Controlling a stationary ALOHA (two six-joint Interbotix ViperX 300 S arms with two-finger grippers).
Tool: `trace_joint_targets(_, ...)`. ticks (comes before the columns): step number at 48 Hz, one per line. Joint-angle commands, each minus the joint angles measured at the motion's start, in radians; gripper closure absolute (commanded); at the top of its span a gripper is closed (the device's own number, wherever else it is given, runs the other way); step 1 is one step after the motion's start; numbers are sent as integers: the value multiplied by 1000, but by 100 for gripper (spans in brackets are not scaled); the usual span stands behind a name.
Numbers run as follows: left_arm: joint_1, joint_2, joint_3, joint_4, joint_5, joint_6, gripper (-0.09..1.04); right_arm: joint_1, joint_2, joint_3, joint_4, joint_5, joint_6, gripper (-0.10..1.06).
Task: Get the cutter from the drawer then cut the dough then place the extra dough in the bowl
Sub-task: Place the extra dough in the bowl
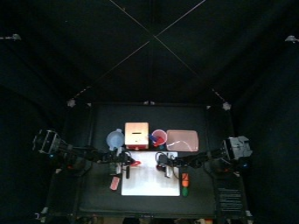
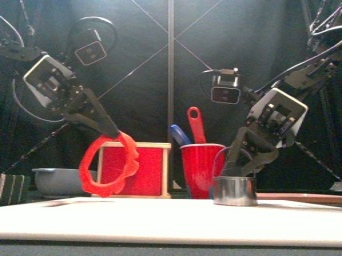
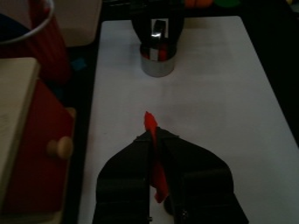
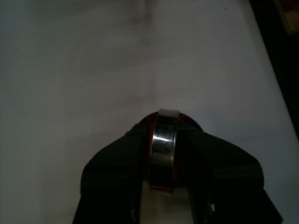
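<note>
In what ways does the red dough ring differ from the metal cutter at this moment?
The dough ring is red; the metal cutter is shiny silver. The dough ring hangs upright in the air from the left claw; the metal cutter stands on the white cutting board, held by the right claw. The dough ring is a wide thin loop; the metal cutter is a smaller, short cylinder. Both are round and gripped.
</note>
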Motion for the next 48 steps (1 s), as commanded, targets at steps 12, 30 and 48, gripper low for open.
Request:
trace_joint_targets(12, 189, -365, 118, 98, 35, 0, 44, -3, -8, -25, 3, 35, 3, 28)
trace_joint_targets(30, 408, -581, 204, 175, 244, 0, 44, -2, -6, -49, 6, 60, 3, 28)
trace_joint_targets(48, 459, -529, 224, 175, 265, -3, 29, -11, 0, -92, -18, 106, 2, 28)
